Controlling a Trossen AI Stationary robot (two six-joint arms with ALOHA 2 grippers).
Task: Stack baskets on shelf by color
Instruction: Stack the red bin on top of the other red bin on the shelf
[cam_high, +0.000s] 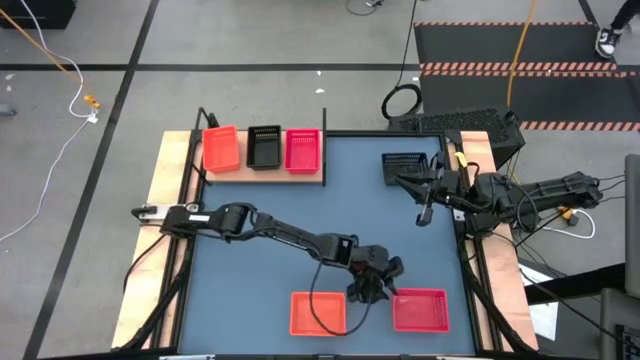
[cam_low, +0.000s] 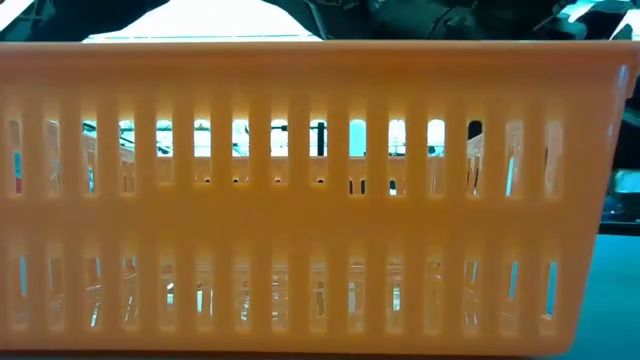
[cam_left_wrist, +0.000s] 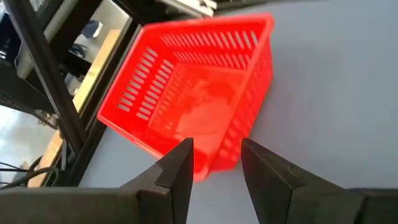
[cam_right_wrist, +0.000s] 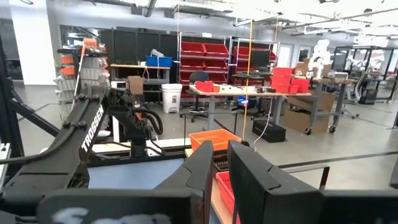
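- Three baskets already sit in a row on the shelf (cam_high: 262, 176): an orange one (cam_high: 221, 148), a black one (cam_high: 264, 146) and a pink-red one (cam_high: 302, 149), so each colour has its spot to stack on.
- On the near side of the table, an orange basket (cam_high: 317, 312) lies just left of the left gripper (cam_high: 370, 287).
- The left gripper hovers between that basket and the pink-red basket (cam_left_wrist: 196, 102), fingers (cam_left_wrist: 180, 171) spread with a clear gap, nothing held.
- To grip well, I judge it should drop one finger inside the pink-red basket's near wall and one outside, then close squarely so the basket hangs level.
- Far right, a black basket (cam_high: 403, 167) lies by the right gripper (cam_high: 424, 212), which waits raised with fingers nearly together, holding nothing.
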